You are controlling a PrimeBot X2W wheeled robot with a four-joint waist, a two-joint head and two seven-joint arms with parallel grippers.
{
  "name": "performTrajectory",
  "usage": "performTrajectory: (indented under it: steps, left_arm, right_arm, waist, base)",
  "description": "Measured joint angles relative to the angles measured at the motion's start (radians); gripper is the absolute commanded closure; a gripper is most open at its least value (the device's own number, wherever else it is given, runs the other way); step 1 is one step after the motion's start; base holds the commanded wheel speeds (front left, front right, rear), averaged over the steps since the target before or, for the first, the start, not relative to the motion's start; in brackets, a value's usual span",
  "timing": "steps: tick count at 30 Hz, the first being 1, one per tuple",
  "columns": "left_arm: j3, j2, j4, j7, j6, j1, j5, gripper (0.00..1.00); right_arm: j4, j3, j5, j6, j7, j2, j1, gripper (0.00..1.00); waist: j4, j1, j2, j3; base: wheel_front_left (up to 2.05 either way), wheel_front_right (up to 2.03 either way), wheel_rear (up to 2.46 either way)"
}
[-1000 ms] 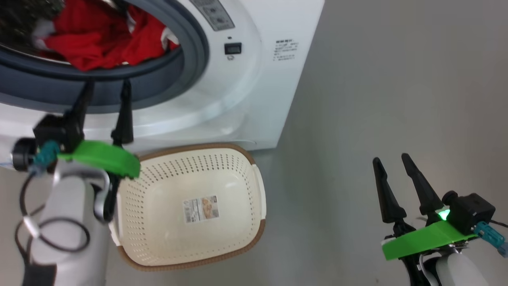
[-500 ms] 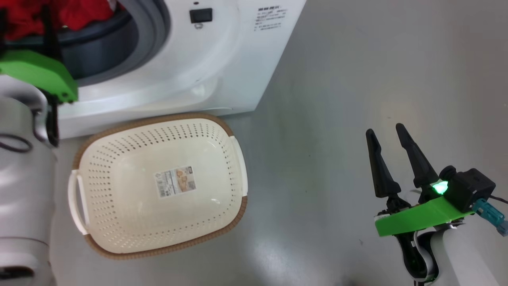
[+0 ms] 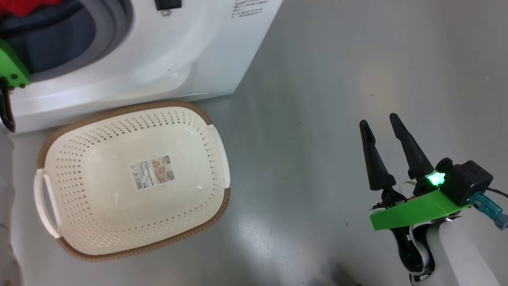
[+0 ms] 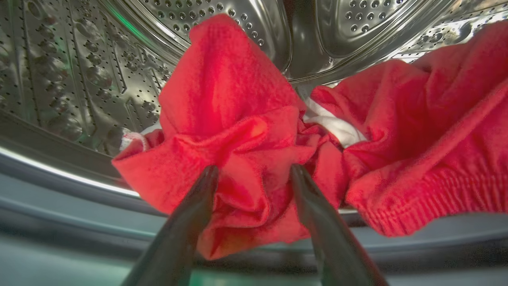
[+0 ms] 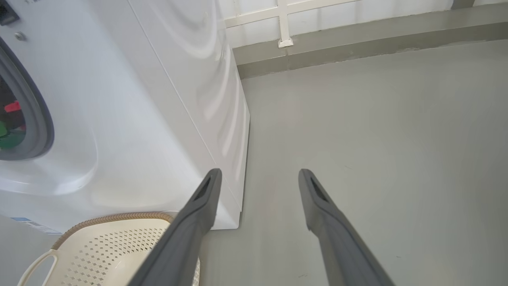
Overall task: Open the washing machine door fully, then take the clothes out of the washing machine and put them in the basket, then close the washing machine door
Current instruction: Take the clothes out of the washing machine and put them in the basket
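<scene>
The white washing machine (image 3: 178,47) stands at the upper left with its grey gasket (image 3: 107,31) exposed; its door is out of view. The red clothes (image 4: 238,131) with a white patch lie heaped at the front of the steel drum (image 4: 79,79), and a red scrap shows in the drum mouth (image 3: 24,6). My left gripper (image 4: 254,171) is open, its fingertips right at a bunched red fold without closing on it. The cream basket (image 3: 99,206) sits on the floor before the machine, holding only a sticker. My right gripper (image 3: 378,119) hovers open over bare floor, far right of the basket.
Grey floor (image 3: 317,79) spreads to the right of the machine. In the right wrist view, a low wall ledge (image 5: 357,43) runs behind the machine's side panel (image 5: 206,99). My left arm's green wrist mount (image 3: 12,71) sits at the head view's left edge.
The head camera has swung, so the machine and basket sit further left and up. My left gripper has moved down toward the clothes. The right gripper has stayed open.
</scene>
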Motion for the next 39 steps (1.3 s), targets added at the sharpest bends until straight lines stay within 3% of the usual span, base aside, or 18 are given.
performTrajectory:
  steps: [1, 2, 9, 21, 28, 39]
  left_arm:
    - [-0.001, 0.001, 0.004, 0.000, 0.000, -0.003, 0.000, 0.91]
    - [-0.003, 0.001, 0.008, 0.000, 0.001, -0.004, 0.000, 1.00]
    - [-0.007, -0.004, -0.011, 0.000, 0.002, -0.001, -0.002, 1.00]
    - [0.042, -0.029, -0.367, 0.000, -0.036, 0.223, -0.030, 1.00]
    - [0.131, -0.100, -0.641, 0.000, -0.080, 0.432, -0.030, 1.00]
    - [0.198, -0.201, -0.947, 0.000, -0.149, 0.685, -0.018, 1.00]
  right_arm:
    - [-0.001, -0.001, 0.000, 0.000, 0.000, 0.000, 0.000, 0.00]
    - [-0.001, -0.001, 0.002, 0.000, 0.000, 0.000, 0.000, 0.00]
    - [-0.001, -0.008, 0.007, 0.000, 0.000, 0.000, 0.000, 0.00]
    - [0.016, -0.013, -0.002, 0.000, 0.000, 0.000, 0.002, 0.00]
    - [0.030, -0.026, -0.004, 0.000, 0.000, 0.000, 0.042, 0.00]
    - [0.040, -0.029, -0.004, 0.000, 0.000, -0.002, 0.097, 0.00]
  waist:
    - [-0.002, 0.0000, 0.0000, 0.003]
    - [-0.004, 0.0000, 0.0000, 0.006]
    - [0.008, 0.0000, 0.0000, -0.001]
    - [0.039, 0.0000, 0.0000, -0.078]
    - [0.072, 0.0000, -0.0001, -0.157]
    - [0.136, 0.0000, 0.0000, -0.258]
  base:
    - [0.00, 0.00, 0.00]
    - [0.00, 0.00, 0.00]
    - [0.00, 0.00, 0.00]
    - [0.00, 0.00, 0.00]
    - [0.00, 0.00, 0.00]
    - [0.00, 0.00, 0.00]
